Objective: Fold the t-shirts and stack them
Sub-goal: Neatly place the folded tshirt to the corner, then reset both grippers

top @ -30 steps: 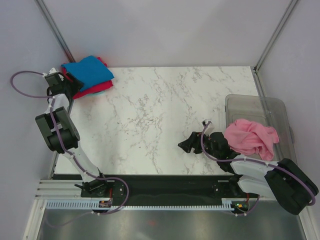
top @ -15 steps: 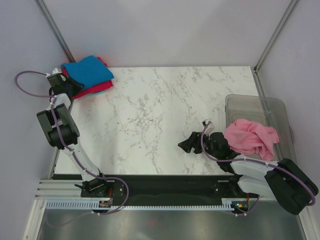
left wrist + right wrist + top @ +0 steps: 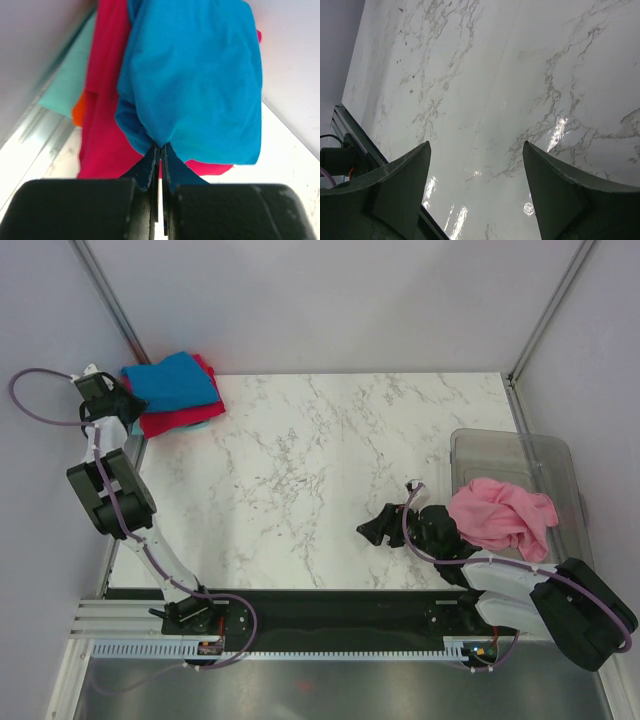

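Blue t-shirt (image 3: 195, 75) atop red t-shirt (image 3: 102, 100), edge in clenched left jaws; right jaws agape near tub (image 3: 500, 445).

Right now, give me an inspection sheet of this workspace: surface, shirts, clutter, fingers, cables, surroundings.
Surface: marble table, no spills seen.
Job's things: blue shirt atop red shirt and teal shirt, far left corner; pink shirt crumpled in the tub.
Clutter: clear tub, right edge.
Grippers: left gripper, fingers shut on the blue shirt's edge; right gripper, fingers open over bare table.
Cables: purple cable loops beside the left arm.
Surroundings: pale walls, metal frame post.
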`<state>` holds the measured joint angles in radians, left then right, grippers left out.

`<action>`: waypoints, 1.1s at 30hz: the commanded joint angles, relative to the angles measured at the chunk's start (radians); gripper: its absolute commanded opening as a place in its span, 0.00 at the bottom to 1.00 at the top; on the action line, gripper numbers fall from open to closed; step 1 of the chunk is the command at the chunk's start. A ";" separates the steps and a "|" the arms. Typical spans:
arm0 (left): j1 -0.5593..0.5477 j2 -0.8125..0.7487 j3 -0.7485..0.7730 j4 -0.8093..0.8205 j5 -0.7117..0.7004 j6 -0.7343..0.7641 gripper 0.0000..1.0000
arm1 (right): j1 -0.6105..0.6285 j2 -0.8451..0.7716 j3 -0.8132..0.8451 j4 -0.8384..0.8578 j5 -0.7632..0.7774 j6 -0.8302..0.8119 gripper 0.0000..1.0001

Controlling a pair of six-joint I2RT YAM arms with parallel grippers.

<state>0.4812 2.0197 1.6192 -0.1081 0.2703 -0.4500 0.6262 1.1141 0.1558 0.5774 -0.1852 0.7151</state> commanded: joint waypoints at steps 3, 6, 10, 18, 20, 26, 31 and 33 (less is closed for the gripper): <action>0.079 -0.018 0.113 -0.051 -0.020 0.077 0.09 | 0.001 -0.013 -0.004 0.053 0.001 0.007 0.82; 0.086 -0.010 0.097 -0.058 -0.017 0.071 0.29 | 0.001 -0.016 -0.004 0.055 0.003 0.006 0.82; 0.086 0.004 0.088 -0.088 -0.022 0.054 0.73 | 0.001 -0.017 -0.006 0.055 0.003 0.007 0.83; 0.082 -0.163 -0.047 -0.082 -0.100 -0.036 0.79 | 0.001 -0.013 -0.005 0.058 0.006 0.006 0.83; 0.079 -0.257 -0.136 -0.071 -0.117 -0.070 0.79 | 0.001 -0.010 -0.001 0.058 0.006 0.006 0.83; 0.048 -0.583 -0.438 0.005 -0.080 -0.217 0.81 | 0.001 -0.008 -0.001 0.053 0.007 0.003 0.83; -0.027 -0.840 -0.668 0.047 0.001 -0.274 0.81 | 0.001 -0.002 0.016 0.022 -0.005 -0.003 0.83; -0.053 -0.943 -0.729 0.053 0.070 -0.251 0.81 | 0.001 0.001 0.022 0.009 -0.002 -0.005 0.83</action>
<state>0.4644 1.1706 0.9630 -0.1097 0.2405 -0.6605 0.6262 1.1122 0.1539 0.5793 -0.1852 0.7143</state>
